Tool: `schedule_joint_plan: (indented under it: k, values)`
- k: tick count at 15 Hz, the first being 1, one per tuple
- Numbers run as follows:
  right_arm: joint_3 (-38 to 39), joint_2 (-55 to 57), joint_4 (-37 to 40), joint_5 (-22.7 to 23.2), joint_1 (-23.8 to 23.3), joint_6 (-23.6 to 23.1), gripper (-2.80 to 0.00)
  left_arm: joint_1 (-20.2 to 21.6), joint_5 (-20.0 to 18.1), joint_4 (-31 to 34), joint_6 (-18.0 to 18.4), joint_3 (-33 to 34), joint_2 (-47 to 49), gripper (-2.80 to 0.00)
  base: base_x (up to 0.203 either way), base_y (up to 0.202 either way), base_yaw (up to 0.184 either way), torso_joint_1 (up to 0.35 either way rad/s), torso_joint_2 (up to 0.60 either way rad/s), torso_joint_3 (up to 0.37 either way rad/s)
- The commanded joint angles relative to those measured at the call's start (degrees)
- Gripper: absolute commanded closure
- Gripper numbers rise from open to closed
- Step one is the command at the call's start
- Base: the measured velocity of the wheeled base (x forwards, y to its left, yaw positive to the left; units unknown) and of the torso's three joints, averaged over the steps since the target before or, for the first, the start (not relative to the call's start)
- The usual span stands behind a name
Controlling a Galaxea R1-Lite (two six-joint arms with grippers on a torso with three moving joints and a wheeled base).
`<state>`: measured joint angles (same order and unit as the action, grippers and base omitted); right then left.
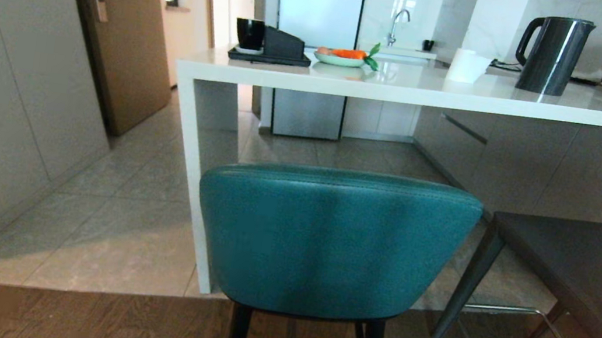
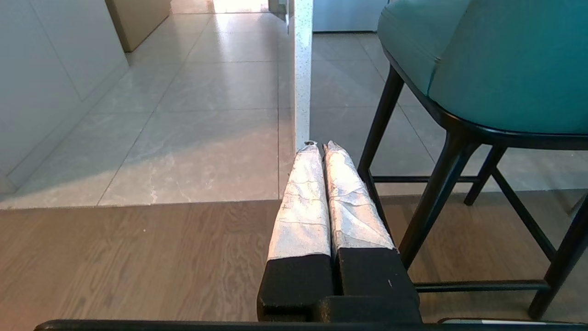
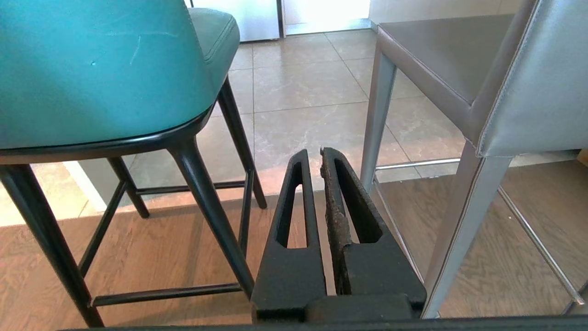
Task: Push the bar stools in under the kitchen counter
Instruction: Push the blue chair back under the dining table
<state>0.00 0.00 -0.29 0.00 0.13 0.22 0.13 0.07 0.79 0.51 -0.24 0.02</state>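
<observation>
Teal stool beside closed left gripper

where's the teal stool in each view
Head view: teal stool fills the lower centre, its back toward the camera, before the kitchen counter.
Left wrist view: teal stool at upper right, beside the shut left claw.
Right wrist view: teal stool at upper left.
Shared landmark: its thin black legs.
</observation>
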Motion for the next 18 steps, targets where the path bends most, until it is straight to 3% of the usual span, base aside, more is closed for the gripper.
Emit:
schedule_joint_plan:
  k: [1,4,6,8,13,18]
  values:
    - [0.3,0.1,-0.1,0.0,0.0,0.0,0.00,0.0,0.0,-0.2,-0.1,0.1,-0.1,0.00,0.000,0.000,0.000,0.000,0.00,0.000]
    - [-5.1,0.6,0.1,-0.1,0.1,0.5,0.00,0.0,-0.3,-0.2,0.1,-1.2,-0.1,0.00,0.000,0.000,0.000,0.000,0.00,0.000]
    - [-10.7,4.7,1.2,0.1,0.1,1.3,0.00,0.0,-2.0,1.2,-2.4,-9.0,3.1,0.00,0.000,0.000,0.000,0.000,0.00,0.000]
    - [-13.2,9.7,1.4,0.3,0.5,1.6,0.00,-0.6,-3.2,0.5,-4.5,-14.6,13.3,0.00,0.000,0.000,0.000,0.000,0.00,0.000]
    - [-15.3,24.9,-8.1,0.6,1.1,3.3,0.00,-2.1,-4.7,-17.8,-6.4,-17.1,35.6,0.00,0.000,0.000,0.000,0.000,0.00,0.000]
    - [-15.1,37.9,-19.3,4.4,1.3,3.6,0.00,-2.4,-5.8,-31.0,-6.8,-13.1,46.8,0.00,0.000,0.000,0.000,0.000,0.00,0.000]
